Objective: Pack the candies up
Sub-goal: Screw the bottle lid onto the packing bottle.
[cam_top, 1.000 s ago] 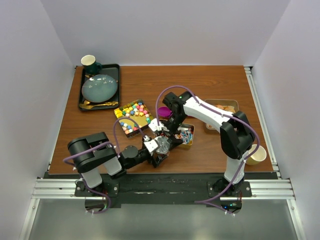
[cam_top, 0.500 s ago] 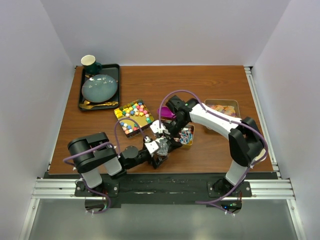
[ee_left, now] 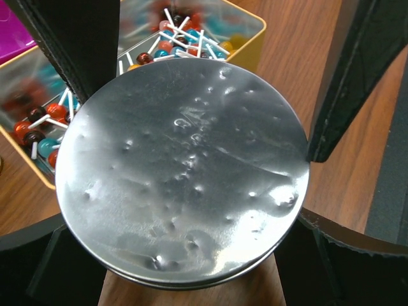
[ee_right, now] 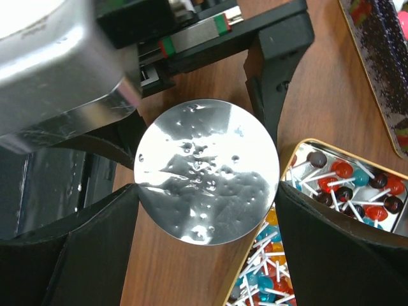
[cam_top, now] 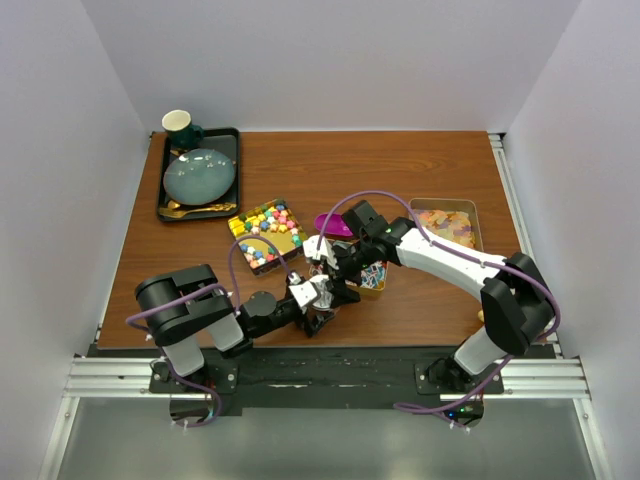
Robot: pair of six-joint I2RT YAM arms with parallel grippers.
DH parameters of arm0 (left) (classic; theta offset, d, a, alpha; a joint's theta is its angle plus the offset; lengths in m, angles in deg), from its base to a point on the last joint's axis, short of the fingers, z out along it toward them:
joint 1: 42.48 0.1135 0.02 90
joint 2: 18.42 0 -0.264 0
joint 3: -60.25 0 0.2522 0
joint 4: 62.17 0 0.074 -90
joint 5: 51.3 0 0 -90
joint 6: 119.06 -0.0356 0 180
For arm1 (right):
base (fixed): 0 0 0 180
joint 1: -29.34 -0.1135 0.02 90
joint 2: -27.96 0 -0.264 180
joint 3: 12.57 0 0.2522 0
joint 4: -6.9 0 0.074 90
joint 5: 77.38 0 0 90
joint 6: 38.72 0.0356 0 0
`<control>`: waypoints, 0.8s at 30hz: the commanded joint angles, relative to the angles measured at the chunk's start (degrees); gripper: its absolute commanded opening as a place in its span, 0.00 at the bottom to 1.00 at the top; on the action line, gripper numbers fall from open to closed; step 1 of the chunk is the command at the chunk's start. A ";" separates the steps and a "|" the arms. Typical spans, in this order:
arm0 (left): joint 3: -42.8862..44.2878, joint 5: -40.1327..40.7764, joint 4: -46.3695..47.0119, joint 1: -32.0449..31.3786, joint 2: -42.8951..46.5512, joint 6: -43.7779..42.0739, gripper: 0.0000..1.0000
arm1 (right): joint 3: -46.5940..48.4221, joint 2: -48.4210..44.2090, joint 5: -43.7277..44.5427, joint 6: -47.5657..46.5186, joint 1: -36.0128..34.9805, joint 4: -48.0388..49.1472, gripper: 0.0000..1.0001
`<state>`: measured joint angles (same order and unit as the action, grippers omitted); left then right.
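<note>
The jaws of the left gripper [ee_left: 210, 70] are clamped on a round silver tin [ee_left: 185, 172]. They grip it at its rim, with its dented flat face turned to the wrist camera. The jaws of the right gripper [ee_right: 205, 197] stand apart, one on each side of the same tin, very near its rim. Most likely they already press on it.

This looks like a handing-over of the tin from one arm to the other, and the danger is in the timing. If the left jaws let go before the right ones hold firmly, the smooth metal rim may slip. The tin would then fall on the desk [cam_top: 400, 165] or on the yellow box [ee_left: 254, 50] just beside it, where the lollipops [ee_right: 338, 182] lie. A hit there could scatter them. If both arms grip and one pulls, the thin metal may bend or twist out.

The two wrists are also very close together, so a small wrong move could make them collide.

Farther away, the multicolour pieces [cam_top: 265, 225] lie in their own tray, and the orange sweets [cam_top: 445, 218] in another box, none of them packed yet.
</note>
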<state>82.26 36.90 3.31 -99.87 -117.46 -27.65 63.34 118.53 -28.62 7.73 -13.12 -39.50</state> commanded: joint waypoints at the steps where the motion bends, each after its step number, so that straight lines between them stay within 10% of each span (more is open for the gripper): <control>1: 1.42 2.95 -0.49 -0.01 -0.10 0.96 0.05 | -2.74 3.75 10.03 9.19 -1.49 7.42 0.57; 3: 0.72 2.42 -0.67 -0.01 1.91 1.49 0.42 | -2.47 3.39 10.38 8.66 -1.49 7.33 0.57; 4: 0.28 2.24 -1.36 -0.01 3.23 1.75 0.84 | -2.39 3.30 10.21 8.05 -1.49 7.07 0.58; 5: 0.01 2.16 -4.16 -0.01 4.90 1.49 1.00 | -2.30 3.04 10.03 7.61 -1.49 6.11 0.58; 14: 2.11 -15.15 -35.32 1.66 35.89 -0.26 1.00 | -1.16 2.16 11.00 6.64 -1.49 4.78 0.61; 16: 3.35 -15.95 -44.55 1.93 40.31 0.17 1.00 | -0.72 1.55 10.39 6.81 -1.49 3.82 0.74; 17: 4.48 -16.56 -47.40 2.36 44.42 0.09 1.00 | 0.24 1.20 9.77 6.55 -1.49 2.95 0.98; 24: 6.08 -14.64 -62.99 3.77 54.92 2.98 1.00 | 2.80 -3.02 11.26 8.39 -1.05 0.39 0.99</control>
<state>85.76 27.56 -55.75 -96.15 -66.03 -27.08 63.10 118.09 -23.76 15.36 -15.19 -41.71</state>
